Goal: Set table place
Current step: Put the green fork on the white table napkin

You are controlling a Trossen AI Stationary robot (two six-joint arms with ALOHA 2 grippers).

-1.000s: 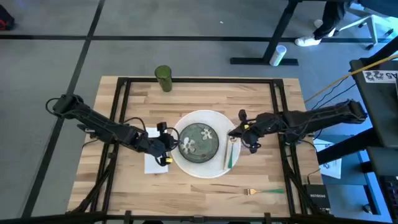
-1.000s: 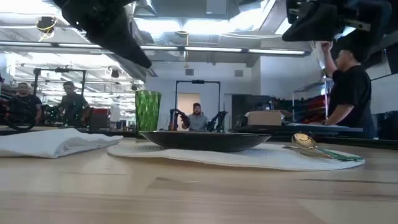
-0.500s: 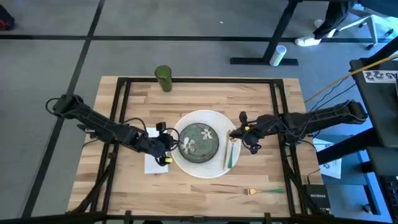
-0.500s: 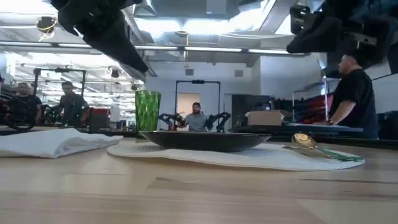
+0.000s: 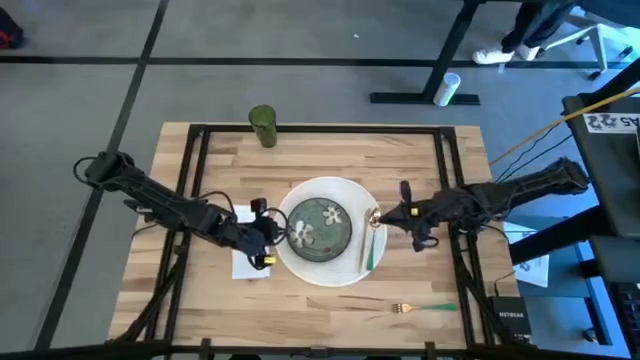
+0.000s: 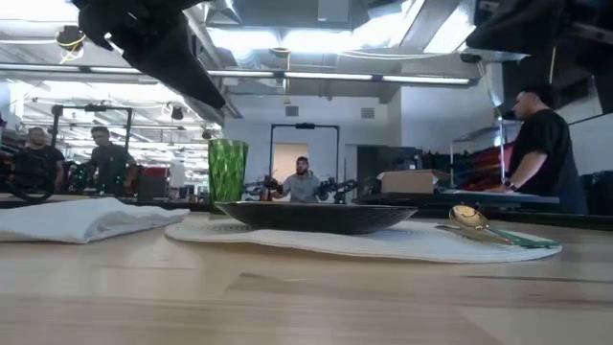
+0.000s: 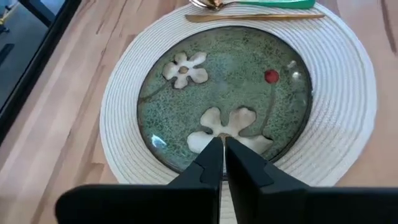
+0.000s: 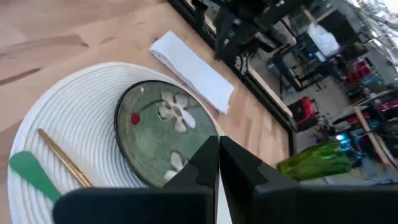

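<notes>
High view: the table [image 5: 210, 165] sits mid-frame, w/ the left gripper [image 5: 277, 233] hovering clenched and empty at the left rim of the green plate [image 5: 320, 227], and the right gripper [image 5: 385, 217] clenched too, just right of the white placemat [image 5: 332, 271] by the spoon [image 5: 371, 238]. Low view cuts both grippers off up top. Light-wood planks w/ black rails, gray floor around, ppl standing in the room behind.

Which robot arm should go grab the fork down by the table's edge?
Probably the right. The fork lies on the right gripper's side of the placemat; the left gripper sits across the plate, above the napkin.
</notes>
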